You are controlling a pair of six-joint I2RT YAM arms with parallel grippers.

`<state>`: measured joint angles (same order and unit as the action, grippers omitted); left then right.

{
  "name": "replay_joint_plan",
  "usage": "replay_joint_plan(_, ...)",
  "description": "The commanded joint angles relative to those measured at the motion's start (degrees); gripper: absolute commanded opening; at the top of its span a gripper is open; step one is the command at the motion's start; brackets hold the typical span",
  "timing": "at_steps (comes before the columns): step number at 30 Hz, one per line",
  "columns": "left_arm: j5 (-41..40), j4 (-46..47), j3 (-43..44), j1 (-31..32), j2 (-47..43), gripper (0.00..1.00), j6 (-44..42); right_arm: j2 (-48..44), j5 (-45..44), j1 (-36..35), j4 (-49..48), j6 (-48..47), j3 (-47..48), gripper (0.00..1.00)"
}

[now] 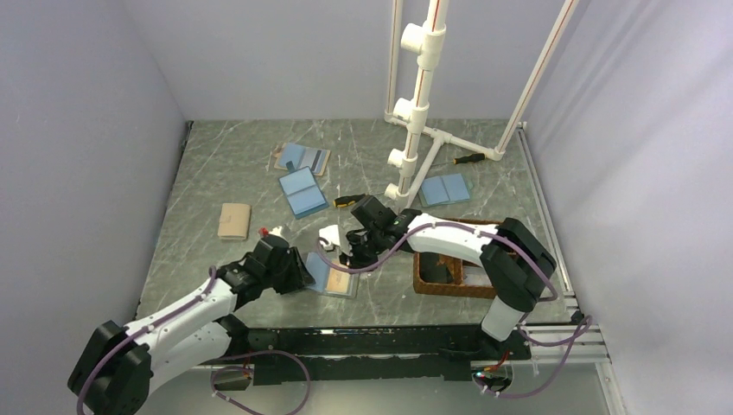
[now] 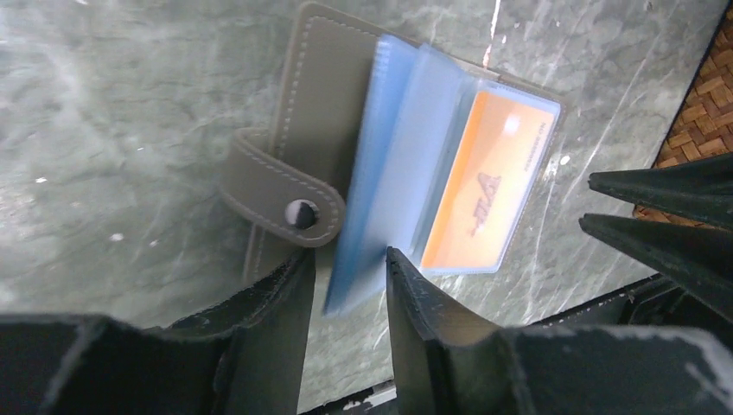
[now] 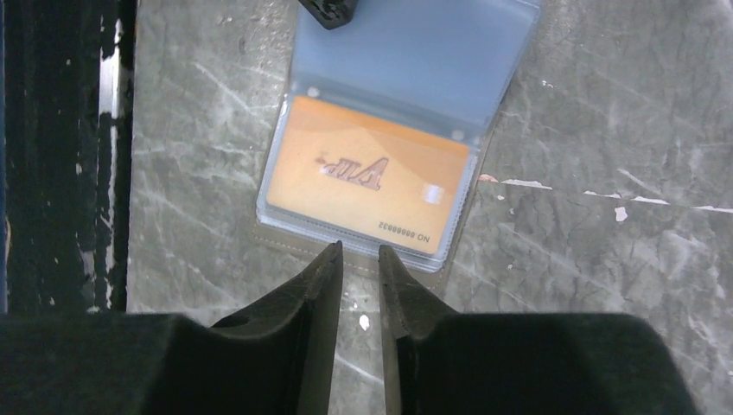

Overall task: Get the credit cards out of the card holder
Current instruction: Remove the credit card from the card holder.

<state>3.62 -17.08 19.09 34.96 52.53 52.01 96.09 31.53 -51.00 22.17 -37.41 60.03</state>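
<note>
The card holder (image 1: 337, 281) lies open on the marble table between the two arms, with a taupe cover, a snap strap (image 2: 290, 203) and light blue plastic sleeves. An orange credit card (image 3: 372, 177) sits inside the top sleeve (image 2: 484, 186). My left gripper (image 2: 350, 268) is open; a raised, blurred blue sleeve leaf stands in the gap between its fingers. My right gripper (image 3: 360, 249) has its jaws a narrow gap apart, tips at the holder's near edge just short of the orange card, nothing between them. Its fingers (image 2: 657, 186) also show in the left wrist view.
A brown wicker tray (image 1: 445, 281) stands right of the holder under the right arm. Farther back lie other blue holders (image 1: 302, 192), a tan closed one (image 1: 234, 220), two screwdrivers (image 1: 348, 201) and a white pipe frame (image 1: 419, 104).
</note>
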Motion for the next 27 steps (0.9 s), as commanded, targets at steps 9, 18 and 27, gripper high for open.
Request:
replay_joint_plan(9, -5.1, -15.6, 8.9, -0.1, -12.7, 0.44, -6.1, 2.3, 1.1, -0.1, -2.3, 7.5, 4.3, 0.22)
replay_joint_plan(18, 11.0, -2.4, 5.5, -0.1, -24.5, 0.58, -8.5, 3.6, 3.4, 0.6, 0.0, 8.2, 7.1, 0.21)
replay_joint_plan(27, 12.8, 8.9, -1.3, -0.1, -19.0, 0.74, -4.8, -0.1, 11.8, 6.0, 5.3, 2.8, 7.6, 0.21)
